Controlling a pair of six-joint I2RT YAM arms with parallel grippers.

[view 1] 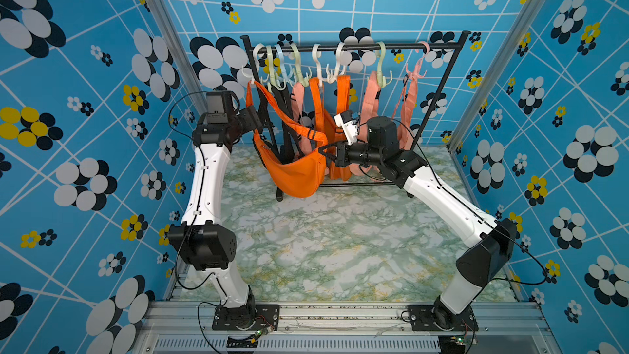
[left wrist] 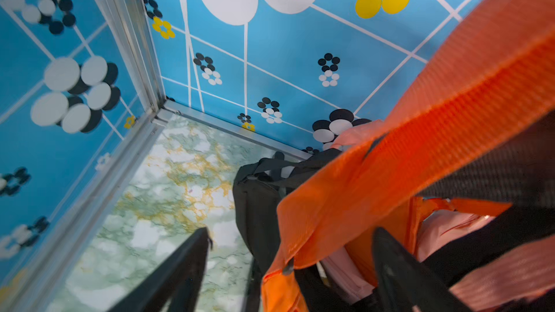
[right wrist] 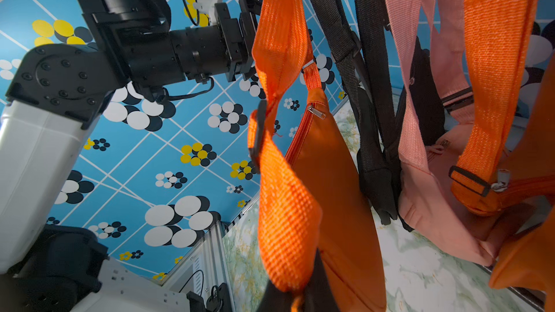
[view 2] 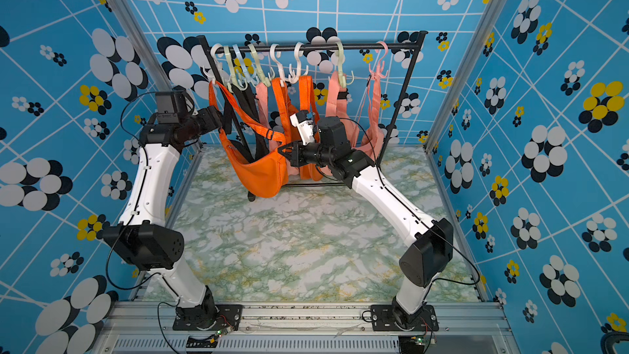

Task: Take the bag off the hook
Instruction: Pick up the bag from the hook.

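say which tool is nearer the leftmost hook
Left. The left tool straddles the strap below the hook; the right tool is about as high, shut on the strap's far end.

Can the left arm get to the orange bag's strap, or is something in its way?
Probably yes. The left arm's fingers stand open with the orange strap running between them, so it looks within reach. Nothing seems to block it; the black bag hangs farther off.
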